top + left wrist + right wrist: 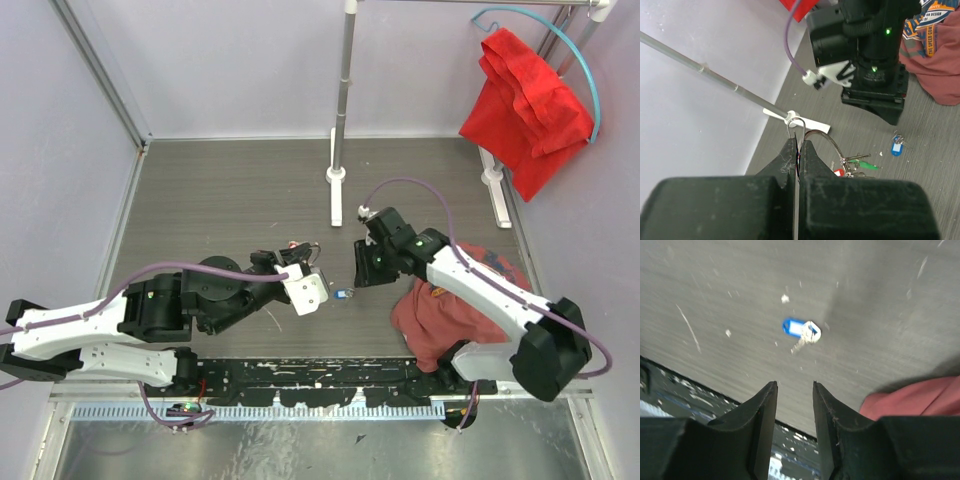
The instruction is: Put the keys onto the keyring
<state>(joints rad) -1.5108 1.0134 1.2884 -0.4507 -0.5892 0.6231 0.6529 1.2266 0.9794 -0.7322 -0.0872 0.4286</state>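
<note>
My left gripper point(798, 142) is shut on the keyring point(832, 142), a thin wire loop whose end point(796, 122) sticks out past the fingertips. A green-tagged key point(867, 165) and a red-tagged key point(839, 172) hang on the ring beside the jaws. In the top view this gripper point(303, 255) is held near the table's middle. A blue-tagged key point(800, 329) lies loose on the table; it also shows in the top view point(342, 294) and the left wrist view point(897, 148). My right gripper point(795, 385) is open and empty, above and just short of it point(358, 276).
A red-brown printed cloth point(450, 310) lies on the table under the right arm. A metal pole on a white foot point(338, 175) stands behind the grippers. A red cloth point(525, 105) hangs at the back right. A black rail point(320, 375) runs along the near edge.
</note>
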